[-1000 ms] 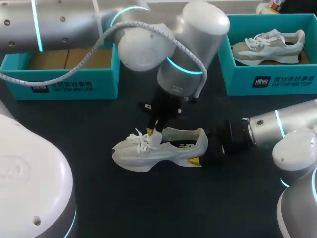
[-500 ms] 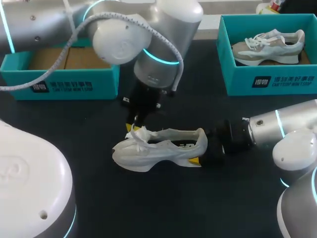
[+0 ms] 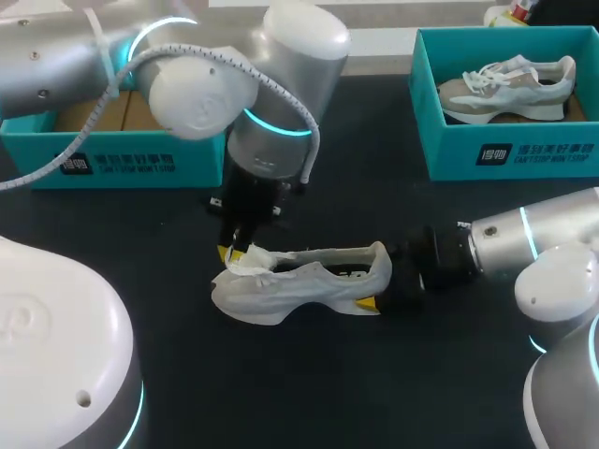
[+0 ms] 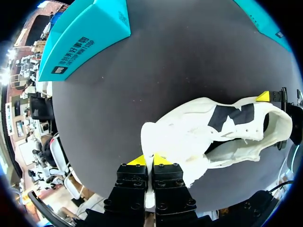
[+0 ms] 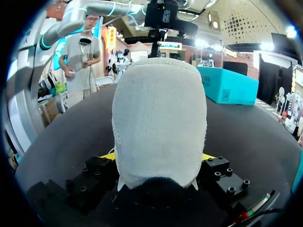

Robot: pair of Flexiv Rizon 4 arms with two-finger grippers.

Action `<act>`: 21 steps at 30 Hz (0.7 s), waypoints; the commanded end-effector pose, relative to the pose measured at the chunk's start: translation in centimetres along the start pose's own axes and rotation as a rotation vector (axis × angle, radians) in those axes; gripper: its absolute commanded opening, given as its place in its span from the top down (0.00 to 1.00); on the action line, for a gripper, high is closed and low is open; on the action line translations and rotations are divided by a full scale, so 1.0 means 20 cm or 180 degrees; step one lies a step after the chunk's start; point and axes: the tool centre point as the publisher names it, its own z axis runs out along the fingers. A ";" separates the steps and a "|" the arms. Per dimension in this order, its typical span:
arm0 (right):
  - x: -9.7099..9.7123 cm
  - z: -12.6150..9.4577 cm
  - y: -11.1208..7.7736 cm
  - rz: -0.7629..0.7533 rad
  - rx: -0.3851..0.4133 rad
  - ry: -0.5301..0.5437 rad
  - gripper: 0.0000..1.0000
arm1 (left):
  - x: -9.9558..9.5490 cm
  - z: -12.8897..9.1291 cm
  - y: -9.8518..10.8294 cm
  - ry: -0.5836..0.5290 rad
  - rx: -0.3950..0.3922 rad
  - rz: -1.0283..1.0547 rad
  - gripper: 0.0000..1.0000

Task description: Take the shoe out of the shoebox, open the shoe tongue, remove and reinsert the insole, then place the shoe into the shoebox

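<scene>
A white shoe (image 3: 299, 281) stands on its sole in the middle of the black table, toe to the left. My left gripper (image 3: 234, 253) comes down over the toe end and is shut on the shoe's tongue (image 4: 163, 142), which is folded out toward the toe. The left wrist view shows its yellow tips (image 4: 149, 159) pinched together on that white flap, and the open mouth of the shoe (image 4: 232, 142) ahead. My right gripper (image 3: 379, 295) clasps the heel (image 5: 158, 118) from both sides. The insole is not clearly visible.
A teal shoebox (image 3: 122, 154) with a brown cardboard bottom stands at the back left, just behind my left arm. A second teal box (image 3: 524, 154) at the back right holds another pale shoe (image 3: 510, 84). Bare black table lies in front of the shoe.
My left gripper has moved left, from over the laces toward the toe, dragging the tongue with it. The right arm and the shoe's heel have stayed put.
</scene>
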 end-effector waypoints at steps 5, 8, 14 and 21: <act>-0.01 0.02 -0.05 0.0003 0.0018 -0.0008 1.00 | -0.07 0.12 0.03 -0.0076 -0.0056 -0.0011 0.61; -0.01 0.02 -0.05 0.0003 0.0018 -0.0008 1.00 | -0.08 0.14 0.03 -0.0104 -0.0066 -0.0010 0.54; -0.01 0.02 -0.05 0.0003 0.0018 -0.0008 1.00 | -0.11 0.14 0.04 -0.0110 -0.0067 -0.0017 0.52; -0.01 0.02 -0.05 0.0003 0.0018 -0.0008 1.00 | -0.13 0.12 0.06 -0.0072 0.0028 -0.0019 0.17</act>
